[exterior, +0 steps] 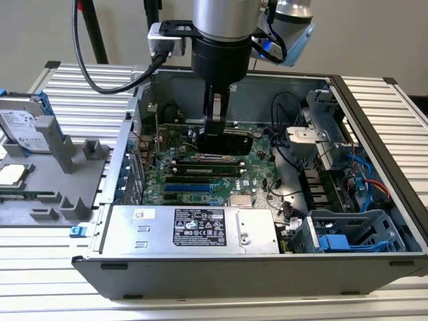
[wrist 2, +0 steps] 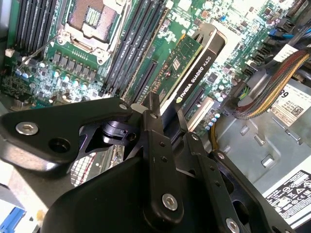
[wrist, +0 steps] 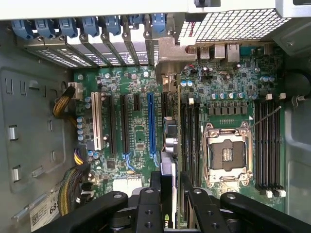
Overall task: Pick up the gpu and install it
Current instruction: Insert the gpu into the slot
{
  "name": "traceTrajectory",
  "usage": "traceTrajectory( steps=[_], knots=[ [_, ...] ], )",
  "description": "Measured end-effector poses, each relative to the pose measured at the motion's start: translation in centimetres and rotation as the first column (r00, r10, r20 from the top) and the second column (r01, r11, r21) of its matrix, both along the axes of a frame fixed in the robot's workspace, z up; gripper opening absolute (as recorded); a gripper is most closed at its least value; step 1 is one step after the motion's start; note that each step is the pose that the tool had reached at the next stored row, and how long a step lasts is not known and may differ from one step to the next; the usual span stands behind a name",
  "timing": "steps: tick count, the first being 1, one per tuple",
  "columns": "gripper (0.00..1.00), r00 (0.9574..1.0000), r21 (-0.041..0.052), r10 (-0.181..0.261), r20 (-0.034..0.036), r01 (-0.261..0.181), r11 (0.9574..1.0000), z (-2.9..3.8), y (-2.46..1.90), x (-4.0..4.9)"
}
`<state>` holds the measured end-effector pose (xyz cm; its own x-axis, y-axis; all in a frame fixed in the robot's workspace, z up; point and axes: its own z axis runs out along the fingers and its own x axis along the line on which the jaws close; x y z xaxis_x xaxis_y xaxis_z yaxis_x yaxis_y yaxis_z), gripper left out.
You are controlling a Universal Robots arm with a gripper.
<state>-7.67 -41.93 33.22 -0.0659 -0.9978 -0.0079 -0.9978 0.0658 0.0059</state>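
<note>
Ribbed aluminium counter (exterior: 374,93) is carrying an open computer case (exterior: 254,284), lying on its side. Nearest in the exterior view, the silver power supply (exterior: 194,231) is sitting along the case's front wall, with blue drive cages (exterior: 348,234) toward the exterior view's right. Behind it the green motherboard (exterior: 200,177) is lying flat. Above the board, the gripper (exterior: 215,127) is reaching straight down into the case, and its fingers (wrist 2: 154,127) are pinching the gpu (wrist 2: 194,63) by its upper edge (the card is standing on edge, black shroud showing, over the expansion slots beside the memory slots). Farther off, at the exterior view's left, a grey fixture (exterior: 70,167) is holding a hard drive (exterior: 27,130).
</note>
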Motion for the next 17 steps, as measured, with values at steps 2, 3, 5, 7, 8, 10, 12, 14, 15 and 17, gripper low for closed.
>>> traceTrajectory(
  steps=[2, 3, 5, 7, 8, 10, 12, 14, 15, 17],
  knots=[
    [0.0, 1.0, 0.0001, 0.0, 0.0, 0.0, 1.0, 0.0, 0.0, 0.0],
    [0.0, 1.0, 0.0001, 0.0, 0.0, 0.0, 1.0, -0.01, 0.0, 0.0],
    [0.0, 1.0, 0.0003, 0.0, 0.0001, 0.0, 1.0, -0.08, 0.0, 0.0],
    [0.0, 1.0, 0.0002, 0.0, 0.0, 0.0, 1.0, -0.16, 0.0, 0.0],
    [0.0, 1.0, 0.0002, 0.0, 0.0, 0.0, 1.0, -0.26, 0.0, 0.0],
    [0.0, 1.0, 0.0, 0.0, 0.0, 0.0, 1.0, -0.57, -0.01, 0.0],
    [0.0, 1.0, 0.0001, 0.0, -0.0001, 0.0, 1.0, -0.82, 0.0, 0.0],
    [0.0, 1.0, 0.0001, -0.001, -0.0001, 0.001, 1.0, -1.13, 0.0, -0.01],
    [0.0, 1.0, 0.0001, -0.001, 0.0, 0.001, 1.0, -1.25, 0.0, -0.01],
    [0.0, 1.0, 0.0001, -0.001, -0.0003, 0.001, 1.0, -1.52, 0.0, -0.02]
  ],
)
